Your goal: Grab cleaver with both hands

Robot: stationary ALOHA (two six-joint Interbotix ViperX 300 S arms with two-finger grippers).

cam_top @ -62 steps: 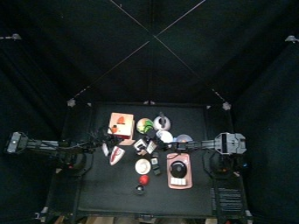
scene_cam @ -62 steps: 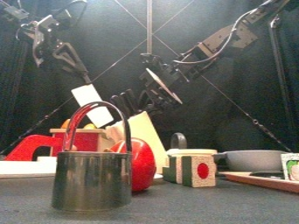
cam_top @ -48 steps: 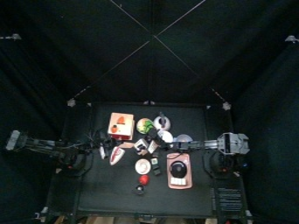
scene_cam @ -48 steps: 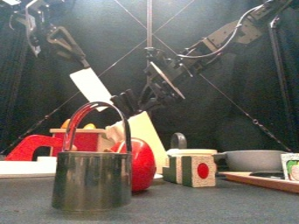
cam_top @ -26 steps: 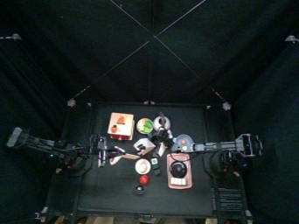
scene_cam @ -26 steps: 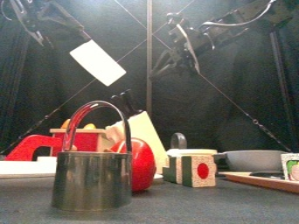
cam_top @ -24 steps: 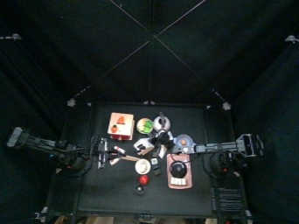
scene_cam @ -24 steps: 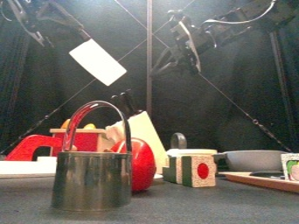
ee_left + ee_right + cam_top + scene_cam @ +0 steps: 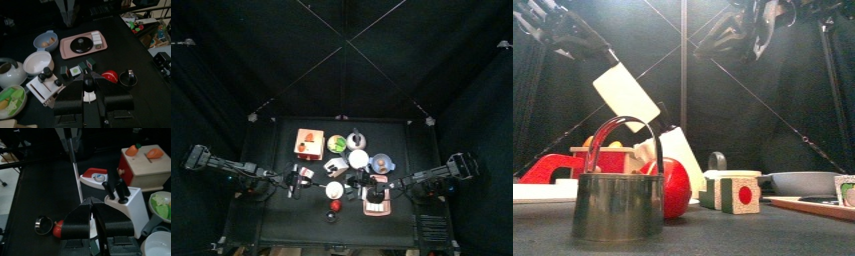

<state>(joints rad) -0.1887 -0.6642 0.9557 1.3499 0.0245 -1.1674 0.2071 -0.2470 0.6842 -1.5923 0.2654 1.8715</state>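
The cleaver (image 9: 627,95) hangs in the air at the left, its white blade tilted above the table things. My left gripper (image 9: 577,38) is shut on its handle up at the left. In the left wrist view the jaws (image 9: 88,86) close on a dark handle with a bit of white below it. High at the right, well apart from the cleaver, my right gripper (image 9: 760,22) is shut with nothing visible in it. In the right wrist view its jaws (image 9: 90,202) meet at the tips. A thin grey line runs ahead of them; I cannot tell what it is.
Below stand a white knife block (image 9: 673,150), a red apple (image 9: 673,188), a metal pail (image 9: 620,205) and a wooden block (image 9: 734,192). A pink tray (image 9: 83,45), bowls (image 9: 45,40) and a wooden box (image 9: 143,163) crowd the table (image 9: 265,205).
The left gripper has moved the cleaver across at about the same height. The right gripper has risen up and to the right, away from the blade it was beside.
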